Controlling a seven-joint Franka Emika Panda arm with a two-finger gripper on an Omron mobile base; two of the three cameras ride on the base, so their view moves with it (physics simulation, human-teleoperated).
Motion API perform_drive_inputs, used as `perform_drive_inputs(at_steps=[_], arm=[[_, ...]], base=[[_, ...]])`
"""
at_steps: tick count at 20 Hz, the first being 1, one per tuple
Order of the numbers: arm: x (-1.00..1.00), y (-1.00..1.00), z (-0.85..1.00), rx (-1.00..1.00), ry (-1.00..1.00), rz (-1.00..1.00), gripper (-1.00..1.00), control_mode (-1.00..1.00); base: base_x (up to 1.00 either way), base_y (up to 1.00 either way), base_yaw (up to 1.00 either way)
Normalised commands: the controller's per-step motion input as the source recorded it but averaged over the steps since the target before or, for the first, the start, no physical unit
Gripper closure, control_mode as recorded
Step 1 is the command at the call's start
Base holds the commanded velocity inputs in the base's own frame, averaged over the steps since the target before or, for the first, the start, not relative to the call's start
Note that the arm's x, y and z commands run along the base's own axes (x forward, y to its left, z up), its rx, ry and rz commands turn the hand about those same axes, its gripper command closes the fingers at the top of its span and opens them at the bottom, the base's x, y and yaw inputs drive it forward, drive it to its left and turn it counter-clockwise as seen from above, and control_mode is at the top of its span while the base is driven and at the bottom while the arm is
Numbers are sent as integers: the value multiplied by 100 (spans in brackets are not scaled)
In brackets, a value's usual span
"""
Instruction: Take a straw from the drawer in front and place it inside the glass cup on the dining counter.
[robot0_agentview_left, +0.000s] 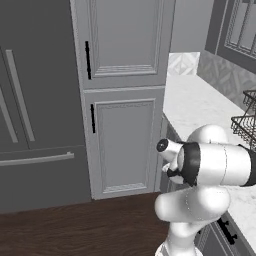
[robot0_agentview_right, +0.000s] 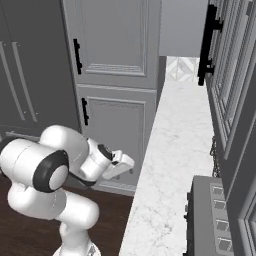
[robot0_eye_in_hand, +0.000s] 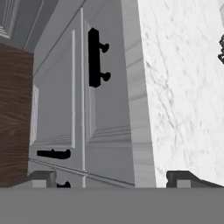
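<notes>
**Desk:** Where was the hand (robot0_eye_in_hand: 112, 179) at that moment?

**Photographer:** In the hand view its two dark fingertips (robot0_eye_in_hand: 41, 178) rose at the bottom edge, far apart with nothing between them. It looked along a grey drawer (robot0_eye_in_hand: 107, 109) front with a recessed panel, whose black bar handle (robot0_eye_in_hand: 95, 57) sat upper centre of the frame. The white marble tabletop (robot0_eye_in_hand: 183, 87) ran down the right side.

**Desk:** Why held like that?

**Photographer:** My reading: the wide spread suited a reach for the handle, since the drawer looked shut and had to be pulled out first.

**Desk:** And the straw?

**Photographer:** Out of sight, presumably inside the shut drawer. The glass cup and dining counter weren't in frame either.

**Desk:** The arm?

**Photographer:** In the left base view the arm (robot0_agentview_left: 210, 165) folded at lower right, beside the tabletop's edge, facing tall grey cabinet doors (robot0_agentview_left: 125, 145) at centre. Dark wood floor (robot0_agentview_left: 75, 230) lay along the bottom.
</notes>
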Motion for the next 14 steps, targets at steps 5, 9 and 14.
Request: perform_drive_inputs(at_steps=[5, 9, 14], arm=[[36, -12, -17, -3, 11, 5, -100, -100], [44, 2, -54, -15, 13, 15, -100, -100], [32, 20, -64, -17, 3, 20, -100, -100]], base=[[0, 0, 0], [0, 0, 0], [0, 0, 0]])
